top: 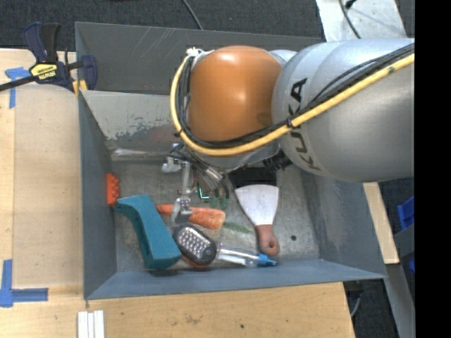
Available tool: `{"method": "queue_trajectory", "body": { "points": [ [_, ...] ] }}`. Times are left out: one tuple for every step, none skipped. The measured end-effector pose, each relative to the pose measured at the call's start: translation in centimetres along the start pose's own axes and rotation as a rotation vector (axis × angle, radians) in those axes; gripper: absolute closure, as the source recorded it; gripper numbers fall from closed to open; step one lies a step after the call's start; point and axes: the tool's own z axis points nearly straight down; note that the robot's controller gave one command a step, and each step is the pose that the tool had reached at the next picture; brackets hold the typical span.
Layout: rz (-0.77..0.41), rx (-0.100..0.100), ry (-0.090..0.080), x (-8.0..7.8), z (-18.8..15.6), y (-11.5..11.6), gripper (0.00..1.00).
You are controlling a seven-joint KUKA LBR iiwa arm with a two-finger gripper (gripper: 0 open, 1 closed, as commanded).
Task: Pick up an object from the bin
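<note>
My gripper (199, 200) hangs below the orange wrist cover in the middle of the bin, open, with nothing between its fingers. One metal finger (184, 201) comes down over the left part of an orange carrot-shaped toy (206, 218), which lies directly under the gripper. A teal angled block (149, 231) rests to the left of the finger. Just in front of the carrot lies a brush with a round black and silver head (194, 244) and a clear handle ending in a blue tip. A white scraper with a brown handle (258, 204) lies to the right.
A small orange piece (111, 189) sits against the bin's left wall. The big arm and its cover hang over the back half of the bin and hide the floor there. Bare floor shows at the right front corner.
</note>
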Motion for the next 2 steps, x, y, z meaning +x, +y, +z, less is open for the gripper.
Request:
{"method": "queue_trajectory", "body": {
  "points": [
    [0.002, -0.002, -0.007, -0.2, -0.4, -0.1, 0.00],
    [-0.048, -0.002, -0.012, -0.1, 6.0, -4.2, 0.00]
  ]
}}
